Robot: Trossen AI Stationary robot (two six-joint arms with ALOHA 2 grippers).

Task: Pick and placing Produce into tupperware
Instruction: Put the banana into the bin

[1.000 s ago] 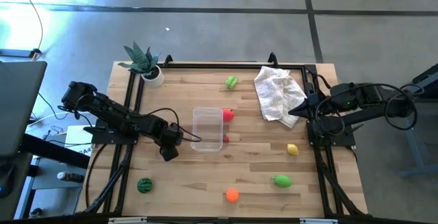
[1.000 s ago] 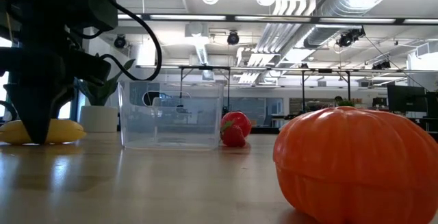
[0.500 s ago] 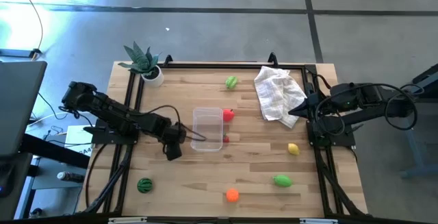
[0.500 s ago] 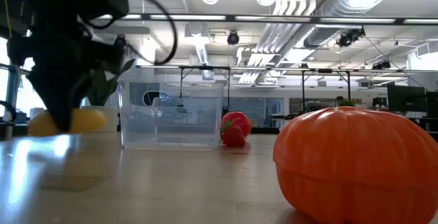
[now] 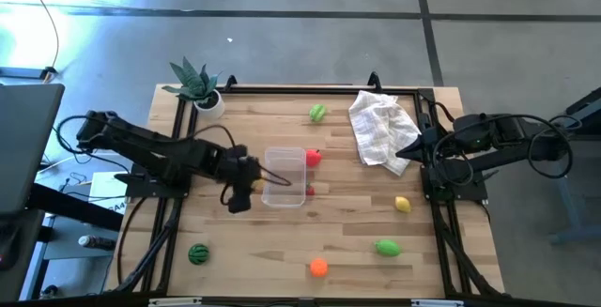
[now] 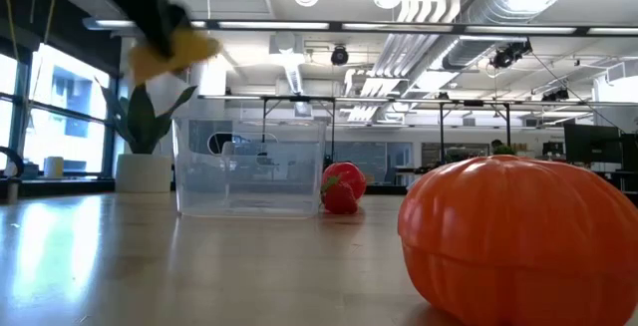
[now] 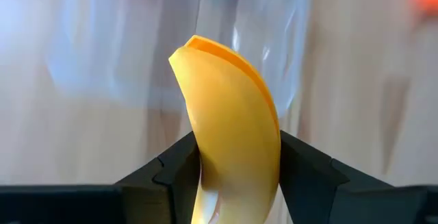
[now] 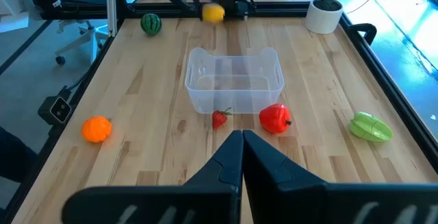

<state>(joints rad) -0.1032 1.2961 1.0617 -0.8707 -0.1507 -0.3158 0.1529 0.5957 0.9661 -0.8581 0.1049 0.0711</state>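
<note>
My left gripper [image 5: 239,192] hangs just left of the clear tupperware [image 5: 285,177], shut on the yellow banana [image 7: 229,107]. The low view shows the banana [image 6: 174,52] above the tub's rim [image 6: 249,123]. My right gripper [image 8: 241,145] is shut, touches nothing and waits at the right edge [image 5: 424,144]. On the wood lie the watermelon [image 5: 198,253], orange [image 5: 319,268], lemon [image 5: 402,205], two light green pieces [image 5: 387,247] [image 5: 318,113] and two red pieces [image 5: 313,157] [image 5: 310,191] beside the tub. My left gripper pinches the banana between its two fingers [image 7: 176,166], which lie across its body [image 7: 236,138]. The gripper comes from above, pointing down. The banana is lifted clear of the table, and its tip [image 7: 198,44] sticks out beyond the fingertips.
A crumpled white cloth [image 5: 380,129] lies at the far right of the table. A potted green plant [image 5: 197,86] stands at the far left corner. A black frame [image 5: 300,91] runs along the far edge. Bare wood stretches between the tub and the near edge.
My left gripper has risen from the table with the banana and moved right toward the tupperware. The banana, which lay on the wood a second ago, is now lifted clear and higher than the tub's rim. The right arm has kept still.
</note>
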